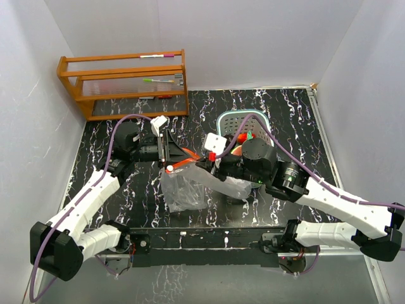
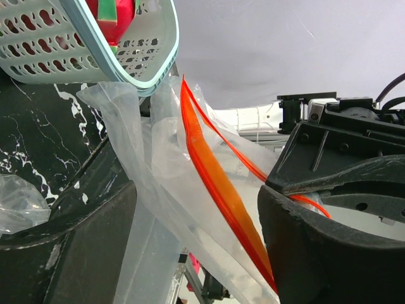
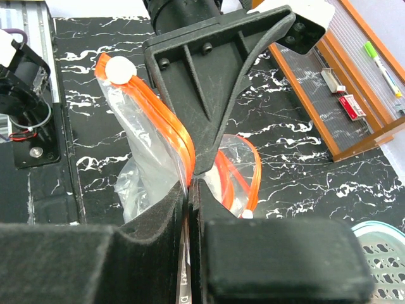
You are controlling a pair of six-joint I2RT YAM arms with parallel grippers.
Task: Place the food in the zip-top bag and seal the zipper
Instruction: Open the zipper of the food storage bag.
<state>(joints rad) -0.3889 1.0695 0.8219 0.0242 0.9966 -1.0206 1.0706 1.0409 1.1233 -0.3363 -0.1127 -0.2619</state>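
Observation:
The clear zip-top bag (image 1: 183, 187) hangs crumpled between my two grippers at mid-table. Its red-orange zipper (image 1: 185, 163) stands open in a loop, seen in the right wrist view (image 3: 171, 126). My right gripper (image 3: 190, 190) is shut on the bag's mouth edge at the strip. My left gripper (image 2: 197, 247) is open, its fingers wide apart, with the bag (image 2: 164, 158) and zipper (image 2: 215, 177) passing between them. One of its fingers (image 3: 209, 95) reaches down to my right jaws. The red and green food (image 2: 111, 16) lies in the teal basket (image 1: 228, 120).
The teal lattice basket (image 2: 145, 63) sits right behind the bag and close to my right arm. A wooden rack (image 1: 126, 82) with pens stands at the back left. White walls enclose the black marbled table (image 1: 285, 114).

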